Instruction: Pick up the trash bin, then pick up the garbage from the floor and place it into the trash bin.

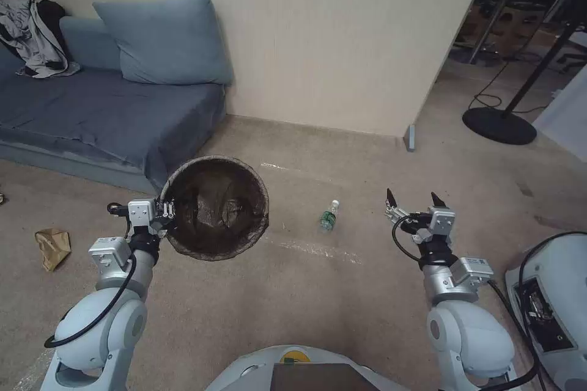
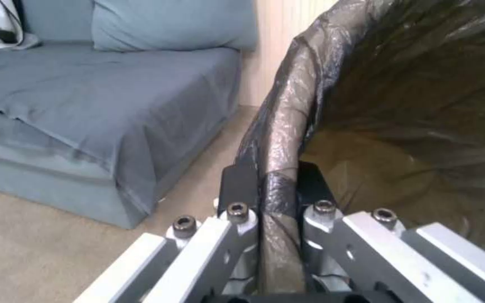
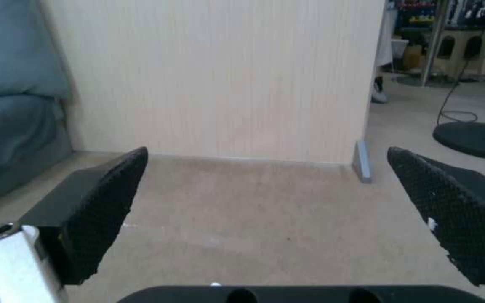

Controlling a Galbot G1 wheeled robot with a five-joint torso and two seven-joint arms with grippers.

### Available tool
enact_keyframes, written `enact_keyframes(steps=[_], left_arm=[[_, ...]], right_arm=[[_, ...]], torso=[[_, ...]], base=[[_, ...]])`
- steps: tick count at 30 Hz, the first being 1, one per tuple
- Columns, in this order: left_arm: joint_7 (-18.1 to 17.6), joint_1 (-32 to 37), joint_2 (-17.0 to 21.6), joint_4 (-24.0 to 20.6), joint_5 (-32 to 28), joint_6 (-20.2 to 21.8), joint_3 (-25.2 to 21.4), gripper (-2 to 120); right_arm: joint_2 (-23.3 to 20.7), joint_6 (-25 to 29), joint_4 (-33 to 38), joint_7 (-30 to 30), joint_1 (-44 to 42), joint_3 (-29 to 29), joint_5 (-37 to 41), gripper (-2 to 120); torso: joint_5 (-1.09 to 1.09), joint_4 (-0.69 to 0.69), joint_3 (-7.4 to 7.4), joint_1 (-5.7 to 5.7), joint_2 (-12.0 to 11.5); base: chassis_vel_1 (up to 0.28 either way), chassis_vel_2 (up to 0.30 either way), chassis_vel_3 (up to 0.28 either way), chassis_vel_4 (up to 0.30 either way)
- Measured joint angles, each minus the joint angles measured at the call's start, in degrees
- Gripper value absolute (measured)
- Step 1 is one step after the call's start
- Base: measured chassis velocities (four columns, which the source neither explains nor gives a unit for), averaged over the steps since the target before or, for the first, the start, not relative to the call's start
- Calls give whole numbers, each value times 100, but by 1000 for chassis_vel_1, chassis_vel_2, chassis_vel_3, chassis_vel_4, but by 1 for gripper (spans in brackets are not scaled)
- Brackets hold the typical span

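**Left claw has the bin; the litter is yet to be picked**

The left claw [image 1: 166, 208] pinches the rim of the bin [image 1: 215, 206], one finger inside the dark bag and one outside, as the left wrist view shows [image 2: 269, 185]. The bin hangs tilted at the robot's left front, mouth toward the head camera, and looks raised off the carpet; nothing but the crumpled bag shows inside it. So the first step seems done.

The right claw [image 1: 414, 200] hovers over bare carpet with its fingers [image 3: 105, 210] spread wide and nothing between them. The bottle [image 1: 329, 217] lies on the floor between the bin and the right claw, near both. A brown paper bag [image 1: 52, 246] lies on the floor well off to the left, beside the left arm. Behind the bin stands the sofa [image 1: 92, 116]. Both pieces are left to collect.
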Motion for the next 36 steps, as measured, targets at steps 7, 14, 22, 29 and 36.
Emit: enact_keyframes(steps=[7,14,22,29,36], left_arm=[[2,1,-4,-64,12,33,19,3],[11,10,-2,-65,30,63,47,3],[19,-2,-11,-54,53,79,84,3],[27,3,-8,-40,79,74,95,3],[32,-16,-5,-26,87,69,119,3]], right_arm=[[-30,-25,45,-15,-8,0,1,100],[8,-16,43,-20,-20,-48,-5,100],[9,-8,41,-29,-17,-64,-6,100],[27,-1,36,-38,-16,-109,-18,100],[27,5,21,-41,-11,-110,-24,100]], torso=[[0,0,0,0,0],[0,0,0,0,0],[0,0,0,0,0],[0,0,0,0,0],[0,0,0,0,0]], base=[[0,0,0,0],[0,0,0,0],[0,0,0,0],[0,0,0,0],[0,0,0,0]])
